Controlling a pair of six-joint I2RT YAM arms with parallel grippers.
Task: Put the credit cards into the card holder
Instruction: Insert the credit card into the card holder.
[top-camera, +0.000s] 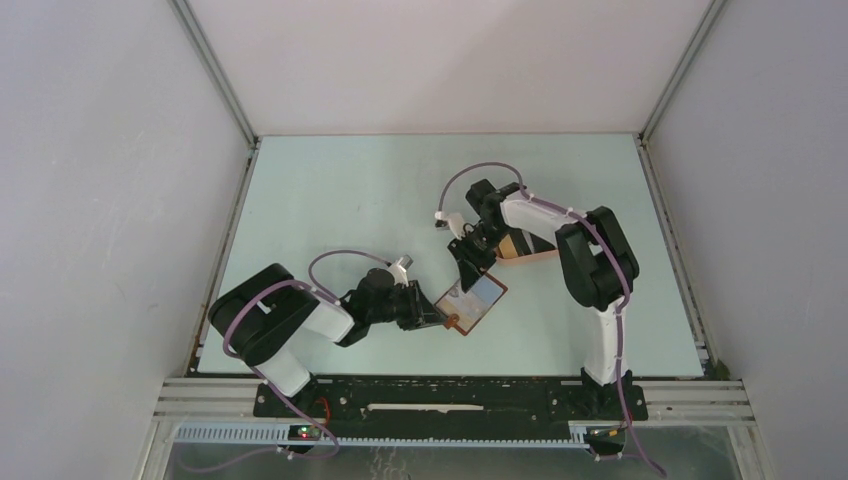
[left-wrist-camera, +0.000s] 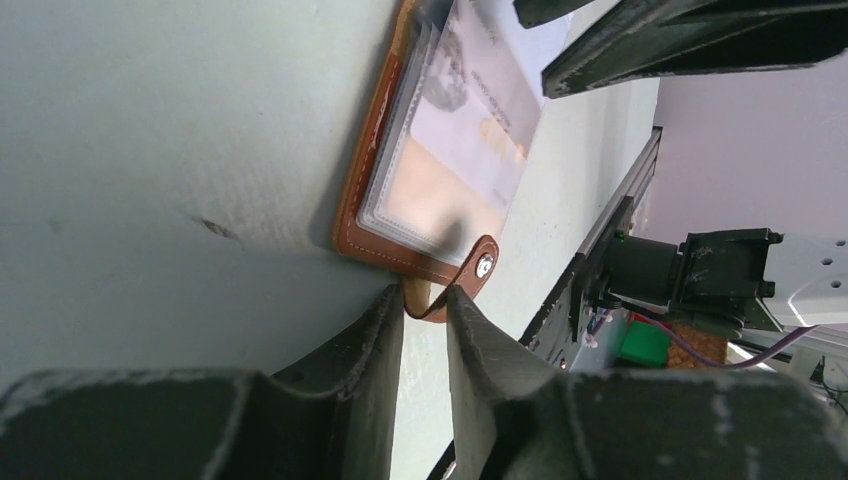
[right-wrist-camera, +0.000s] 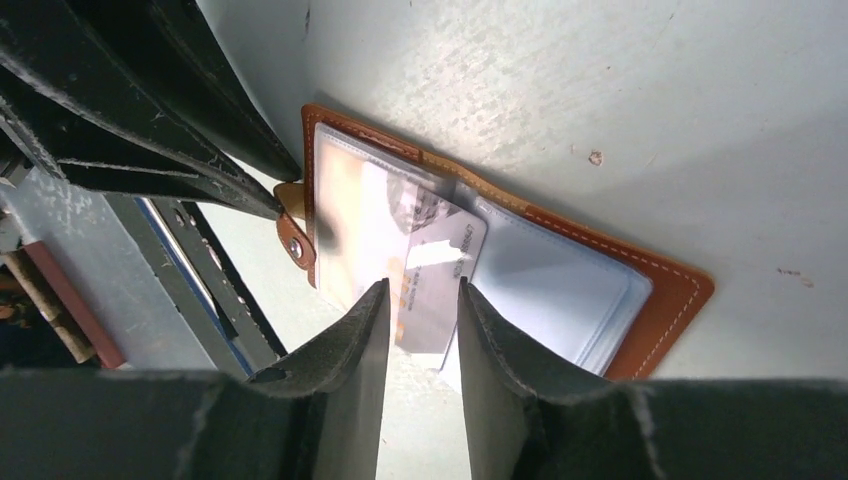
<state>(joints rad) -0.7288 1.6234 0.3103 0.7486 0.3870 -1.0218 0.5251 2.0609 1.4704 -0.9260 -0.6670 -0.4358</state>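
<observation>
Near the table's (top-camera: 350, 200) centre, our left gripper (left-wrist-camera: 425, 305) pinches the one card holder (right-wrist-camera: 670, 290), with our right gripper (right-wrist-camera: 422, 300) released by one credit card (right-wrist-camera: 440, 255).

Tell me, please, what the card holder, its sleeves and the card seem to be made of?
The card holder looks like leather or imitation: matte reddish-brown, pale edge stitching, metal-looking snap. The sleeves seem soft clear plastic, glossy and see-through. The card seems stiff plastic, smooth grey with print.

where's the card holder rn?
In the top view the card holder lies open on the table near centre, left gripper on its snap tab, right gripper hovering over it.
</observation>
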